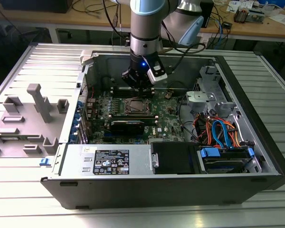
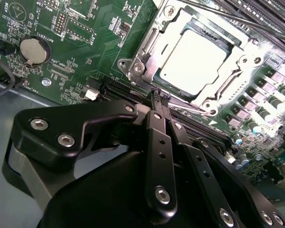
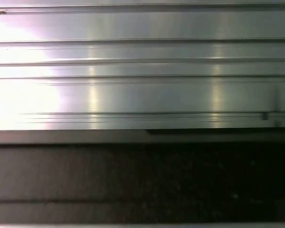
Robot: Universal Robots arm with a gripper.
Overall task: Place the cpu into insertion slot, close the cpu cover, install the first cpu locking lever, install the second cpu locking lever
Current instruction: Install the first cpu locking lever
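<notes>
The cpu (image 2: 194, 59), a flat chip with a dull silver top, lies in the insertion slot (image 1: 137, 106) on the green motherboard (image 2: 85, 61). The cpu cover (image 2: 148, 46), a silver frame, lies flat around the chip, whose top shows through the window. My gripper (image 2: 159, 95) hangs just above the board beside one edge of the socket. Its black fingers (image 2: 157, 128) meet at the tips with nothing between them. In the exterior view the gripper (image 1: 141, 90) stands upright over the far side of the socket, inside the open computer case (image 1: 147, 190).
A round coin battery (image 2: 32, 50) sits on the board. Long black slots (image 1: 127, 126) run in front of the socket. Orange and blue cables (image 1: 218, 130) and a drive bay lie at the exterior view's right. A grey plastic fixture (image 1: 38, 107) stands at its left.
</notes>
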